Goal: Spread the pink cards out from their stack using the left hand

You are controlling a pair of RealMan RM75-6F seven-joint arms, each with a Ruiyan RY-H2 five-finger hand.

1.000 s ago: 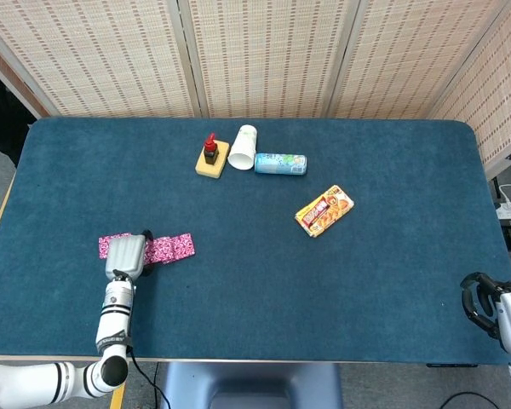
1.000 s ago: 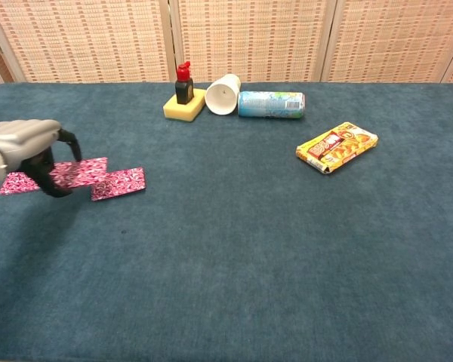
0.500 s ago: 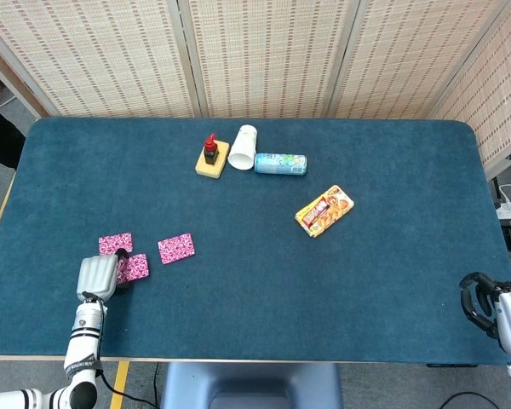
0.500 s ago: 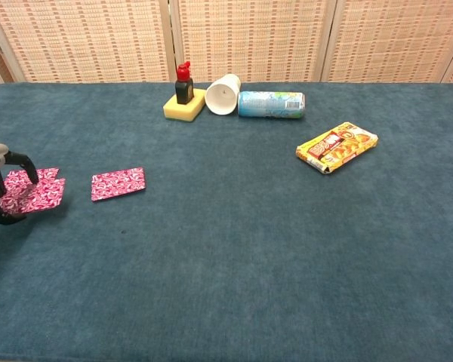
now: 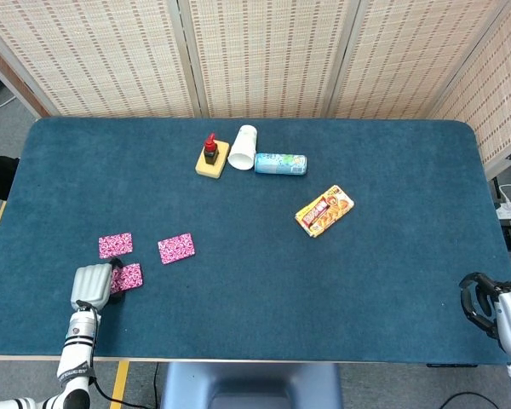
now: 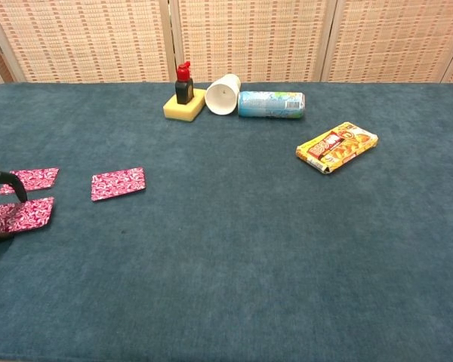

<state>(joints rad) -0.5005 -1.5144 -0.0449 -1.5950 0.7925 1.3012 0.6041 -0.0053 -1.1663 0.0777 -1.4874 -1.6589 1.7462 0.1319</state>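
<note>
A blue table [image 5: 255, 281] carries three pink cards near its front left: one [image 5: 115, 245] left of another [image 5: 176, 248], a third [image 5: 126, 277] in front of them. Well behind the cards lie a sponge [image 5: 213, 160], a tipped cup [image 5: 243, 146] and a can [image 5: 280, 164]. A snack pack [image 5: 324, 210] lies right of the can.

Three cards [image 5: 175, 248] apart at table's [image 5: 255, 324] near left; bottle [image 5: 209, 149] on sponge [image 5: 211, 160], cup [image 5: 243, 147], can [image 5: 280, 164] far centre.

Pink patterned cards [image 5: 175, 248] lie on a dark teal table [image 5: 375, 281]; a white cup [image 5: 243, 146], yellow sponge [image 5: 211, 161], light-blue can [image 5: 281, 164].
</note>
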